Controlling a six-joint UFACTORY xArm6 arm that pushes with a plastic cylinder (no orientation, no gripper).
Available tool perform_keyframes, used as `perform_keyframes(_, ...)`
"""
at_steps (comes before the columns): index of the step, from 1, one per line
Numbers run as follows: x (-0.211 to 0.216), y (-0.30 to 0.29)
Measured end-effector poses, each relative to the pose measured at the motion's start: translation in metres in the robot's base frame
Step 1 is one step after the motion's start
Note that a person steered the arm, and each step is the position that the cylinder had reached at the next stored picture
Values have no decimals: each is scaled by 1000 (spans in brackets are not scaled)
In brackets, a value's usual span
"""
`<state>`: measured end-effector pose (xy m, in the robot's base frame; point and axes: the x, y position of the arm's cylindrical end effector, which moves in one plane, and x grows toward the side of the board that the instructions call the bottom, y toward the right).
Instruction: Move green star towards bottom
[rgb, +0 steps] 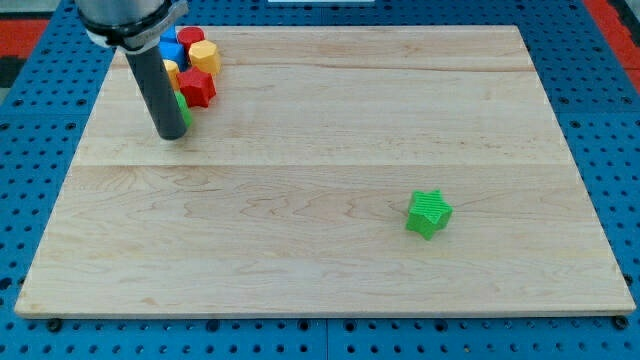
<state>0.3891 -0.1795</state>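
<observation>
No fingers to open or close on this rod, only my tip (172, 135), down on the tabletop (300, 250) at the view's upper left, right against the pile (197, 88) of red, yellow, blue and green blocks. Well apart from the green star (429, 213), sitting alone at lower right. Probably best brought round above the star, so as to push it straight down the view.

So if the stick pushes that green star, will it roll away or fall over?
Probably neither. The green star sits low and flat on the smooth wooden board, so it should slide, not tip. Its points may make it spin if pushed off-centre. My tip is far away, by the block cluster at the view's top left.
</observation>
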Motion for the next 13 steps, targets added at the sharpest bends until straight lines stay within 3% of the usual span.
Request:
perform_keyframes(1,-9,21)
perform_keyframes(2,12,82)
perform_keyframes(3,17,202)
perform_keyframes(4,72,269)
perform_keyframes(6,122,377)
perform_keyframes(7,146,331)
perform_keyframes(8,143,223)
perform_keyframes(10,60,221)
perform_keyframes(11,42,201)
perform_keyframes(12,49,209)
perform_keyframes(13,61,273)
